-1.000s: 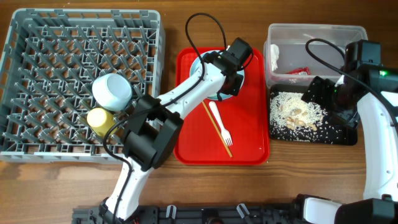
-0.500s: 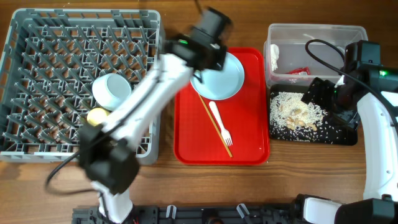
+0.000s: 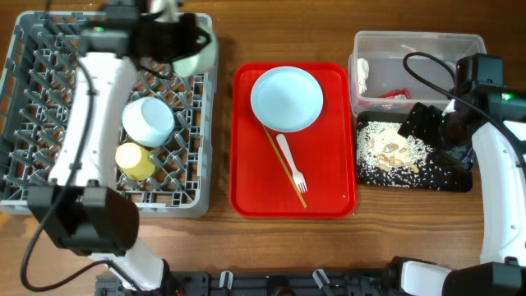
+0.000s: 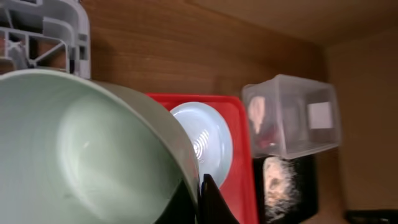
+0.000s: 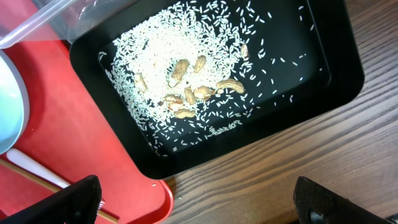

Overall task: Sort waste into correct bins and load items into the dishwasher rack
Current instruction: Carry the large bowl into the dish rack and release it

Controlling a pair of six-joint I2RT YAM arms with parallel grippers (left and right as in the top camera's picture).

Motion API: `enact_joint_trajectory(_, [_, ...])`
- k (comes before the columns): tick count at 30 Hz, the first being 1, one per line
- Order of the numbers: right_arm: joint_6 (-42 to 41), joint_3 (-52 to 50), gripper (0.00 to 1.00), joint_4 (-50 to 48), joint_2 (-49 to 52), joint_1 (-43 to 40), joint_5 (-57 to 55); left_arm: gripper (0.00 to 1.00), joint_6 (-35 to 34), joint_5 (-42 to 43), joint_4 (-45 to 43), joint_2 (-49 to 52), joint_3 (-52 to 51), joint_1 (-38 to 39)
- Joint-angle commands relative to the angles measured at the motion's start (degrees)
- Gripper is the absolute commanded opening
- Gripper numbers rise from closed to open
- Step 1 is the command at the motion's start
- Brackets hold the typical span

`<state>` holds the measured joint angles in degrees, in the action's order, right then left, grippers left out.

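While the left claw (image 4: 194, 202) hangs over the far right corner of the rack (image 3: 18, 123), its fingers are clamped on the rim of a pale green bowl (image 4: 93, 155). One dark finger (image 4: 212, 200) shows outside the wall, and the bowl is tipped with its mouth toward the wrist camera. Nearer the robot than this claw, a second bowl (image 3: 148, 120) sits among the rack's pegs, with a yellow cup (image 3: 134, 160) just beside it, nearer still. To the claw's right, past the rack's edge, lies the red tray (image 3: 246, 193) with a pale blue plate (image 3: 287, 99) at its far end. A white fork (image 3: 292, 163) and a wooden chopstick (image 3: 285, 168) lie side by side on the nearer half, the chopstick's far end reaching the plate's edge. The right claw (image 5: 198, 202) hovers with its fingers spread wide apart, and the wooden table (image 5: 298, 155) and a corner of the red tray show between them. Just ahead of this claw lies the black tray (image 5: 339, 74), with rice (image 5: 161, 56) scattered over it and beige scraps (image 5: 189, 93) near its middle. Beyond that, right against the black tray, the clear tub (image 3: 427, 43) holds crumpled paper (image 3: 362, 76) and a red sachet (image 3: 396, 93).
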<state>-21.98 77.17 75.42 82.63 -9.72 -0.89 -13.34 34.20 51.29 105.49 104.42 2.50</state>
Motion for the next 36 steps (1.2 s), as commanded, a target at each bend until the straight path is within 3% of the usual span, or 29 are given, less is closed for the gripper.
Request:
enact_joint_trajectory(1, [1.0,0.3,1.0,0.0,-0.7,-0.3,0.7,0.04,1.4,17.1,0.0,3.6,-0.3,-6.0])
enact_joint_trajectory(9, [1.0,0.3,1.0,-0.1,-0.7,-0.3,0.7,0.04,1.3,30.2,0.0,12.5,-0.3,-12.0])
enact_joint_trajectory(22, [1.0,0.3,1.0,0.1,-0.7,-0.3,0.7,0.06,1.4,30.7,1.3,18.2,-0.3,-18.7])
enact_joint_trajectory(24, [1.0,0.3,1.0,0.0,-0.7,-0.3,0.7,0.24,1.4,29.3,1.8,18.2,-0.3,-19.8])
enact_joint_trajectory(27, [1.0,0.3,1.0,0.0,-0.7,-0.3,0.7,0.26,1.4,24.1,4.8,18.2,-0.3,-21.7])
enact_joint_trajectory(29, [1.0,0.3,1.0,0.0,-0.7,-0.3,0.7,0.38,1.4,20.9,6.6,18.2,-0.3,-22.8])
enact_joint_trajectory(32, [1.0,0.3,1.0,0.1,-0.7,-0.3,0.7,0.43,1.4,17.3,8.5,18.2,-0.3,-24.3])
enact_joint_trajectory(34, [1.0,0.3,1.0,0.2,-0.7,-0.3,0.7,0.74,1.4,16.0,9.5,18.2,-0.3,-25.7])
enact_joint_trajectory(36, [1.0,0.3,1.0,0.1,-0.7,-0.3,0.7,0.96,1.4,16.0,10.1,18.2,-0.3,-27.0])
